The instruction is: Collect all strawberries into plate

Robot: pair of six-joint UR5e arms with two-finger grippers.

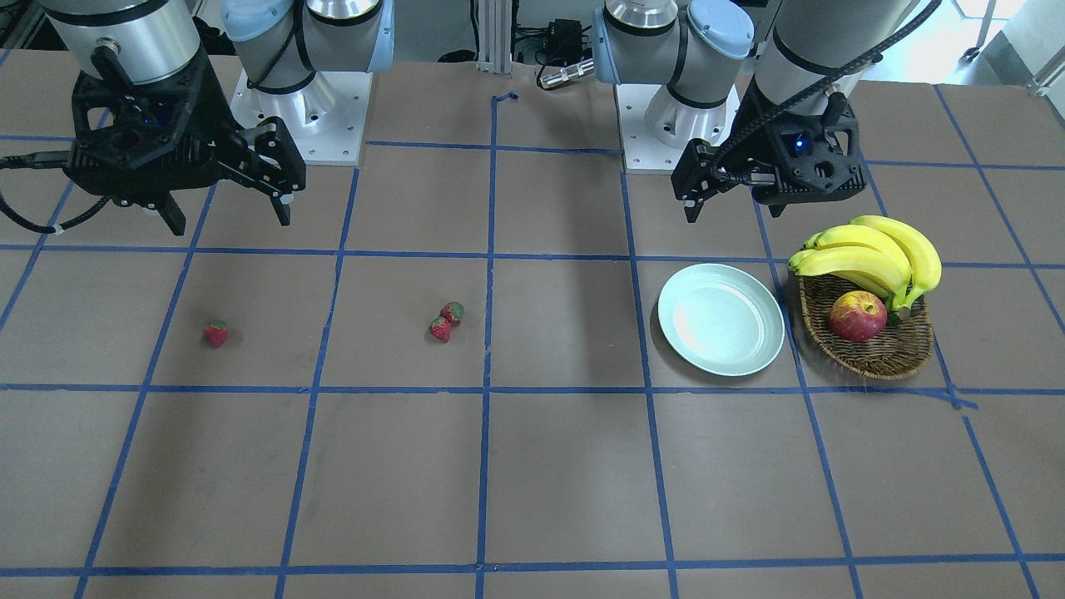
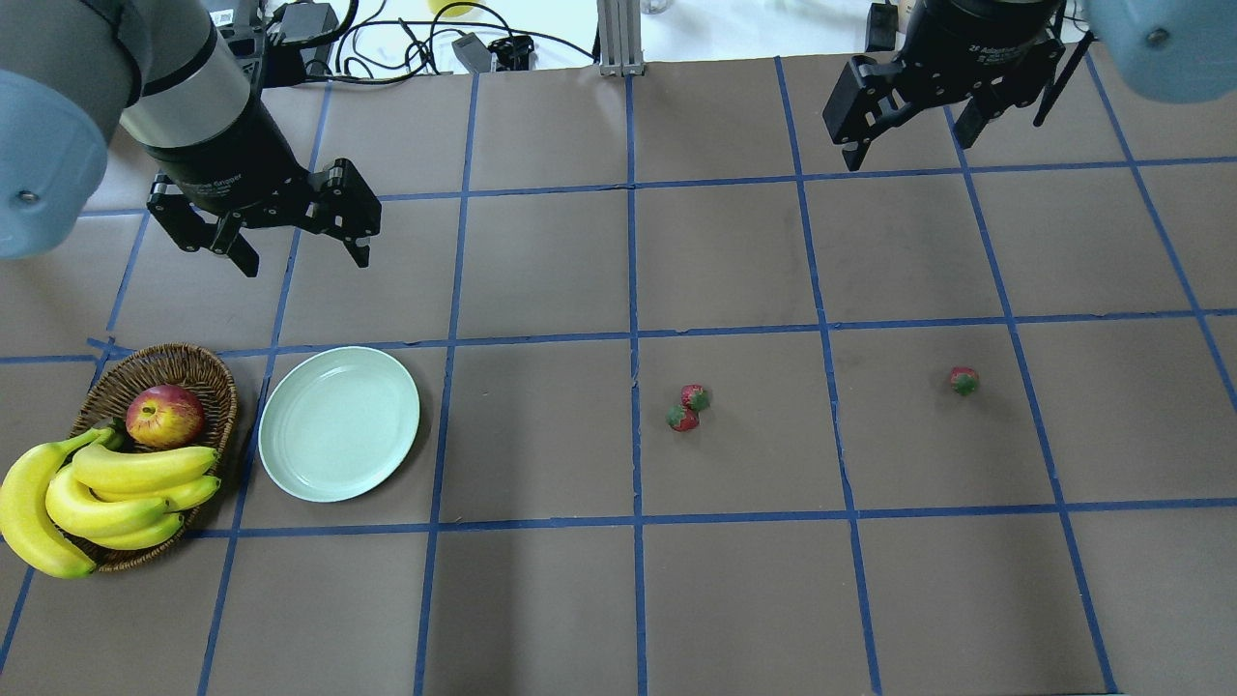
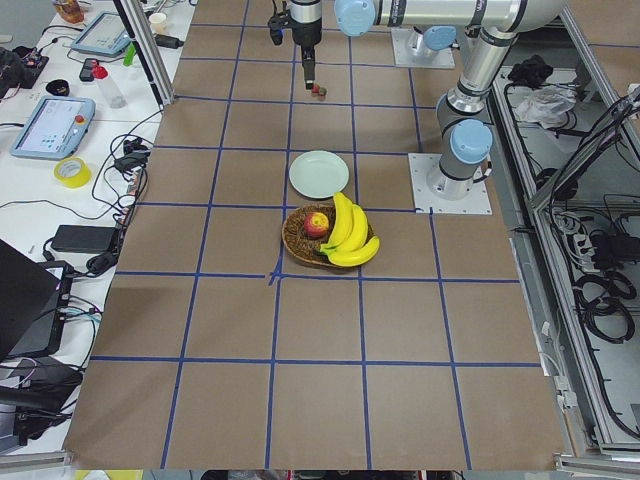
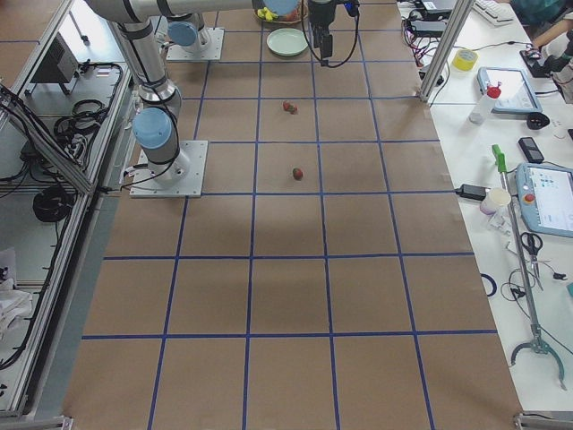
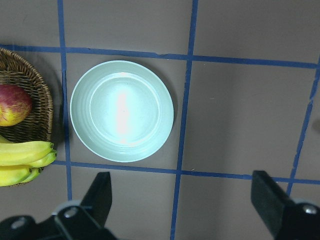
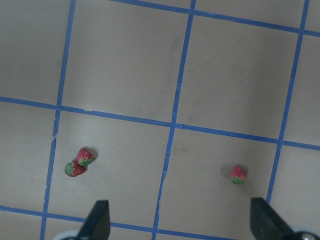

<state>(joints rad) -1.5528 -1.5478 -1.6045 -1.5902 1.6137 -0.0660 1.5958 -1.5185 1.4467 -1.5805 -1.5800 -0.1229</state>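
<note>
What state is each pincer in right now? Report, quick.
Left pincer: open, holding nothing.
Right pincer: open, holding nothing.

I read a brown bench [image 2: 541, 271] gridded with blue tape [image 2: 630, 261]. Plate [image 2: 339, 423] lies just beside wicker basket [image 2: 106, 387], robot's left end. Strawberry pair [image 2: 683, 418] near centre, seemingly touching, too small to be sure. Lone strawberry [image 2: 963, 380] well apart, rightward.
</note>
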